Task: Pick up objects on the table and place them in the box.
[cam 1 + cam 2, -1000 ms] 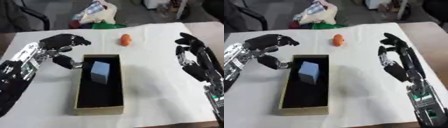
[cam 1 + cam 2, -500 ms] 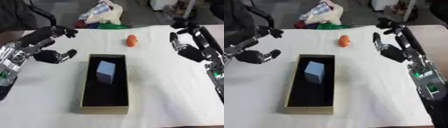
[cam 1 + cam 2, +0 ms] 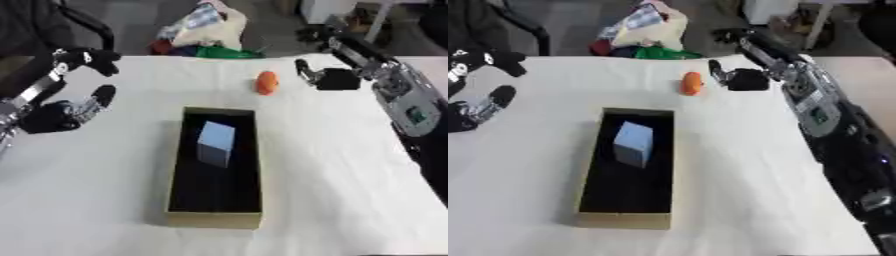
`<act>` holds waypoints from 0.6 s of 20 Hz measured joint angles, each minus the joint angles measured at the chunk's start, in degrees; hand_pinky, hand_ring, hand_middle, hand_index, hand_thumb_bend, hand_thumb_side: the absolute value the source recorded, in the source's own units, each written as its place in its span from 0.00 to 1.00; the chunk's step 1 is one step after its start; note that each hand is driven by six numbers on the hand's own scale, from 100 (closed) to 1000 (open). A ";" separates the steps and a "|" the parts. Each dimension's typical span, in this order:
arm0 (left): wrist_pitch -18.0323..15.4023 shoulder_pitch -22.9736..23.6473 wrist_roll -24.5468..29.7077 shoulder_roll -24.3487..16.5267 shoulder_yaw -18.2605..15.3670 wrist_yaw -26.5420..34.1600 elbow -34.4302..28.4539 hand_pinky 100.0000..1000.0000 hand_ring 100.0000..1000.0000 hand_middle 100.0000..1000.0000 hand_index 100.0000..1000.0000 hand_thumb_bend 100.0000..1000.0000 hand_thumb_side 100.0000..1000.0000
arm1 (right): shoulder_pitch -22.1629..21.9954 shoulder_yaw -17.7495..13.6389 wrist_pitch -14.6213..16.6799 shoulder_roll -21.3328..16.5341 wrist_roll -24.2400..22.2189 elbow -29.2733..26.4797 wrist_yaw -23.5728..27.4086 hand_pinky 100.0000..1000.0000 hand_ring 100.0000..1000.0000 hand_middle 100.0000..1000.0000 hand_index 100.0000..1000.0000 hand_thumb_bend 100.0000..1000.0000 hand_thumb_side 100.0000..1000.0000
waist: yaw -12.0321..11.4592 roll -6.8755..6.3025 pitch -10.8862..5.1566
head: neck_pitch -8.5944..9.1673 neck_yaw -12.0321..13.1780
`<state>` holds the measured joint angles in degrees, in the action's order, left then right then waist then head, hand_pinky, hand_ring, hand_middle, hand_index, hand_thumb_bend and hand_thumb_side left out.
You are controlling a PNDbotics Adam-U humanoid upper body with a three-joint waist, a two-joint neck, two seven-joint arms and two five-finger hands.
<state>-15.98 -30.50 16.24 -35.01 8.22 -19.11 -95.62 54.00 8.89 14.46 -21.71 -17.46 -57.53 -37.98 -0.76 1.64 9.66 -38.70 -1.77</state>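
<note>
Wide white table fills the view, and down its middle sits the box, a long, shallow cardboard tray with a black inside, its long axis running from the near edge straight toward the far edge. Inside it, in the far half, there's a pale blue block, standing a bit tilted, its taller side running roughly along the box's length. Over on the right, the right arm comes in from the lower corner, and the right hand hangs above the table at the far side, just beside the small orange object and apart from it; its fingers look relaxed and spread, holding nothing. That orange thing, oval, lies on the table just beyond the box's far end, its long axis pointing roughly away from the robot, near to far; what it is exactly I can't make out. On the left, the left hand is up off the table, well apart from the box, thumb and fingers spread wide with nothing between them. Beyond the table's far edge, a heap of cloth or bags, white, green and red.
</note>
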 measured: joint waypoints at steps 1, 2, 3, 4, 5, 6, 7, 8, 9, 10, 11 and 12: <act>0.11 0.20 0.13 0.34 -0.05 0.69 -0.38 0.78 0.66 0.63 0.89 0.09 0.84 | 0.90 -1.21 -0.32 1.04 -0.44 2.31 -2.02 0.80 0.90 0.86 0.96 0.00 0.48 | -0.35 0.09 0.00 | 0.04 -0.31; 0.19 0.38 0.27 0.73 -0.13 1.44 -0.70 0.77 0.66 0.62 0.88 0.09 0.85 | 1.77 -2.51 -0.76 1.99 -0.58 4.51 -4.16 0.80 0.90 0.86 0.96 0.00 0.47 | -0.71 0.18 0.00 | 0.12 -0.62; 0.24 0.53 0.45 1.06 -0.22 2.10 -1.01 0.77 0.66 0.62 0.88 0.08 0.86 | 2.62 -3.85 -1.32 2.91 -0.42 6.55 -6.34 0.80 0.90 0.86 0.96 0.00 0.46 | -1.08 0.29 0.00 | 0.24 -0.96; 0.29 0.72 0.65 1.42 -0.33 2.62 -1.28 0.77 0.65 0.62 0.88 0.08 0.86 | 3.52 -5.23 -2.05 3.76 0.03 8.47 -8.47 0.80 0.90 0.86 0.96 0.00 0.45 | -1.48 0.40 0.00 | 0.46 -1.32; 0.36 0.81 0.84 1.77 -0.35 3.09 -1.45 0.77 0.65 0.61 0.88 0.07 0.86 | 4.32 -6.59 -2.85 4.54 0.76 10.21 -10.52 0.80 0.90 0.85 0.96 0.00 0.44 | -1.91 0.50 0.02 | 0.55 -1.67; 0.43 0.83 1.07 2.09 -0.38 3.56 -1.64 0.77 0.65 0.61 0.88 0.07 0.87 | 5.08 -7.95 -3.74 5.26 1.65 11.88 -12.43 0.80 0.90 0.85 0.95 0.00 0.44 | -2.32 0.60 0.06 | 0.60 -2.04; 0.47 0.84 1.32 2.38 -0.39 3.94 -1.73 0.76 0.65 0.61 0.88 0.07 0.87 | 5.67 -9.14 -4.65 5.83 2.58 13.27 -14.08 0.80 0.90 0.86 0.95 0.00 0.44 | -2.70 0.69 0.13 | 0.74 -2.40; 0.54 0.84 1.56 2.69 -0.40 4.25 -1.93 0.76 0.64 0.61 0.88 0.06 0.87 | 6.20 -10.26 -5.57 6.25 3.52 14.58 -15.52 0.80 0.90 0.86 0.96 0.00 0.45 | -3.15 0.76 0.21 | 0.83 -2.73; 0.57 0.84 1.78 2.93 -0.41 4.54 -2.04 0.76 0.64 0.61 0.88 0.06 0.87 | 6.68 -11.25 -6.51 6.63 4.46 15.79 -16.83 0.80 0.90 0.86 0.96 0.00 0.45 | -3.57 0.85 0.28 | 0.97 -3.04; 0.60 0.84 2.01 3.20 -0.43 4.78 -2.19 0.76 0.64 0.60 0.88 0.06 0.88 | 7.14 -12.12 -7.38 6.91 5.33 16.88 -18.02 0.80 0.90 0.86 0.96 0.00 0.47 | -3.97 0.96 0.34 | 1.01 -3.34; 0.64 0.83 2.16 3.29 -0.45 5.02 -2.32 0.76 0.64 0.60 0.88 0.06 0.88 | 7.59 -12.86 -8.20 7.16 6.13 17.84 -18.97 0.80 0.90 0.86 0.95 0.00 0.47 | -4.36 1.08 0.42 | 1.03 -3.58; 0.67 0.83 2.31 3.45 -0.48 5.20 -2.36 0.76 0.64 0.60 0.88 0.06 0.88 | 7.91 -13.53 -8.96 7.33 6.85 18.69 -19.88 0.80 0.90 0.85 0.95 0.00 0.47 | -4.78 1.15 0.53 | 1.04 -3.82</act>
<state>-15.31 -29.67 18.55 -31.56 7.74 -13.92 -97.98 61.90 -4.64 5.50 -14.38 -10.61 -38.83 -57.86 -5.54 2.79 10.20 -37.66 -5.58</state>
